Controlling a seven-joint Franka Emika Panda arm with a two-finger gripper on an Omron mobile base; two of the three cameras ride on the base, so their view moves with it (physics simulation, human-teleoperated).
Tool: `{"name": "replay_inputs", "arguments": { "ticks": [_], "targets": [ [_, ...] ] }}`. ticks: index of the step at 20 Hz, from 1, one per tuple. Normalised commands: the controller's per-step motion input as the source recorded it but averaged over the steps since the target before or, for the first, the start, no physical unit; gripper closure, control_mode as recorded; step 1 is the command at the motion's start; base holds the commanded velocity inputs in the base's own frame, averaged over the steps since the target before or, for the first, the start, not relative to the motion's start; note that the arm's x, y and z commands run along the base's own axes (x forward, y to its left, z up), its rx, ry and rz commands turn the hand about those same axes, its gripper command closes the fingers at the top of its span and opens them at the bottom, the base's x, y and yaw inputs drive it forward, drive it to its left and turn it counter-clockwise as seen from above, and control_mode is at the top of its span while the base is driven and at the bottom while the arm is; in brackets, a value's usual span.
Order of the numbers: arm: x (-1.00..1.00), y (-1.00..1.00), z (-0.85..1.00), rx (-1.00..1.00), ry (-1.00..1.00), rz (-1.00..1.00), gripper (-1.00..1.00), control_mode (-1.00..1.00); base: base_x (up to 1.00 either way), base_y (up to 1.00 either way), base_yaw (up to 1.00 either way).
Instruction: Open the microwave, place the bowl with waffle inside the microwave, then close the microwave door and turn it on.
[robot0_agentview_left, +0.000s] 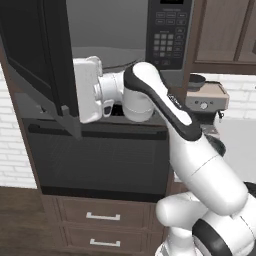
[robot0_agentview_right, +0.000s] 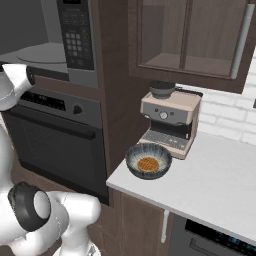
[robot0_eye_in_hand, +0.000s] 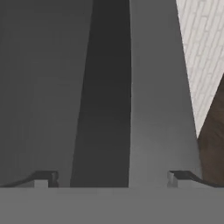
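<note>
1. While the microwave door (robot0_agentview_left: 37, 60) is standing swung open, the gripper (robot0_eye_in_hand: 111, 177) is facing its edge, fingers spread apart, gripping nothing.
2. The bowl (robot0_agentview_right: 148, 161) is sitting on the counter (robot0_agentview_right: 220, 185) beside the coffee machine (robot0_agentview_right: 170, 120), holding the waffle (robot0_agentview_right: 148, 164).

A pale grey counter (robot0_agentview_right: 220, 185) runs along the white brick wall. The bowl (robot0_agentview_right: 148, 160) stands near its front left corner with the waffle (robot0_agentview_right: 148, 164) inside. Just behind the bowl, touching or nearly so, stands a beige coffee machine (robot0_agentview_right: 170, 123)
</note>
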Motion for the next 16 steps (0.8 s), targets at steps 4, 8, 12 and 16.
{"name": "replay_inputs", "arguments": {
  "ticks": [4,8,12,16],
  "targets": [
    [0.44,1.00,0.00,-0.02,-0.06,0.01,-1.00,-1.00,0.00,0.00,0.00],
    [0.33,0.98,0.00,-0.05,-0.03,0.00,-1.00,-1.00,0.00,0.00,0.00],
    [0.11,0.74,0.00,-0.03,-0.06,0.00,-1.00,-1.00,0.00,0.00,0.00],
    [-0.23,-0.43,0.01,-0.03,-0.02,-0.07,-1.00,-1.00,0.00,0.00,0.00]
  ]
}}
